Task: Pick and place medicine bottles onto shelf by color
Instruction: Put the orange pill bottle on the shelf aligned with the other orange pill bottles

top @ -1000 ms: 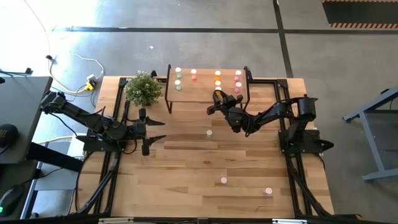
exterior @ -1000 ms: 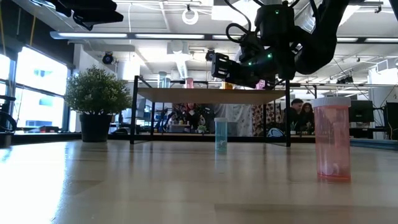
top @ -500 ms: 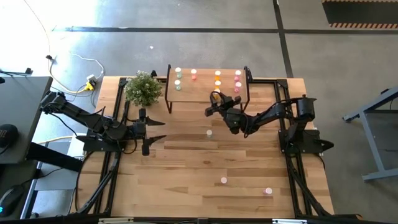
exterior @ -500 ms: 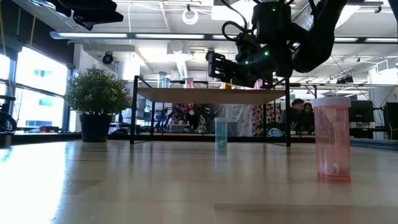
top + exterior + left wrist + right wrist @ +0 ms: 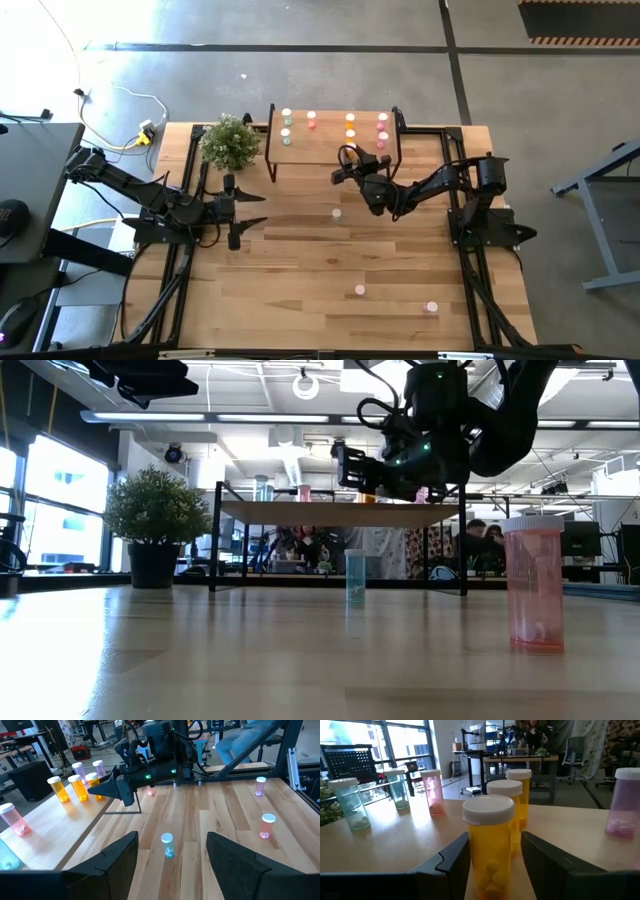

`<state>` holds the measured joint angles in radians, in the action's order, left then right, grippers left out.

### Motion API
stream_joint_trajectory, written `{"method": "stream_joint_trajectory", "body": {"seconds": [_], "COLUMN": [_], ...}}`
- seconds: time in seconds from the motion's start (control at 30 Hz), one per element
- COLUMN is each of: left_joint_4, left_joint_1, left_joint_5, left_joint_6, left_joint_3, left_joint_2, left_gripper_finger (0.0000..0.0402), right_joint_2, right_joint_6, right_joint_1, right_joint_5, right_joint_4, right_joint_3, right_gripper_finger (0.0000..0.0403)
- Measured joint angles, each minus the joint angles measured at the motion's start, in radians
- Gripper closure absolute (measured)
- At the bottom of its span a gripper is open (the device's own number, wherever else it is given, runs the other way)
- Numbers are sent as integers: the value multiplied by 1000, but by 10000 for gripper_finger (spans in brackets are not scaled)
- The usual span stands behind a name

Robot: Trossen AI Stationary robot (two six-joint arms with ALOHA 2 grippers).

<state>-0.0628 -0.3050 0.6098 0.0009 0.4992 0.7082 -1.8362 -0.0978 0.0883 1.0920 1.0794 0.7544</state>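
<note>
Three orange bottles [image 5: 488, 847] are standing upright in a row on the shelf [image 5: 330, 148], the nearest directly between our right gripper's [image 5: 352, 160] spread fingers [image 5: 451, 862], not visibly pinched. We are hovering at the shelf's front edge. The high view is showing three bottles waiting on the table [image 5: 300, 250], the green one [image 5: 337, 213] lying nearest this arm. Our left gripper [image 5: 248, 209] is idling, spread.

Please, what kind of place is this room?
Probably a robotics lab or workshop: a slatted wooden table carries two mounted robot arms, the floor is bare concrete, and the low view shows people at desks with monitors behind.
</note>
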Motion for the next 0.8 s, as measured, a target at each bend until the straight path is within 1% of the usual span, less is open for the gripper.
{"method": "stream_joint_trajectory", "body": {"seconds": [0.17, 0.8], "left_joint_4": [0, 0], "left_joint_1": [0, 0], "left_joint_5": [-3, -4], "left_joint_6": [0, -16], "left_joint_3": [0, 0], "left_joint_2": [0, 0], "left_gripper_finger": [176, 176], "right_joint_2": [2, 28], "right_joint_6": [0, 35], "right_joint_1": [-5, -11], "right_joint_5": [-19, -4], "right_joint_4": [0, 2], "right_joint_3": [2, 2], "right_gripper_finger": [237, 237]}}
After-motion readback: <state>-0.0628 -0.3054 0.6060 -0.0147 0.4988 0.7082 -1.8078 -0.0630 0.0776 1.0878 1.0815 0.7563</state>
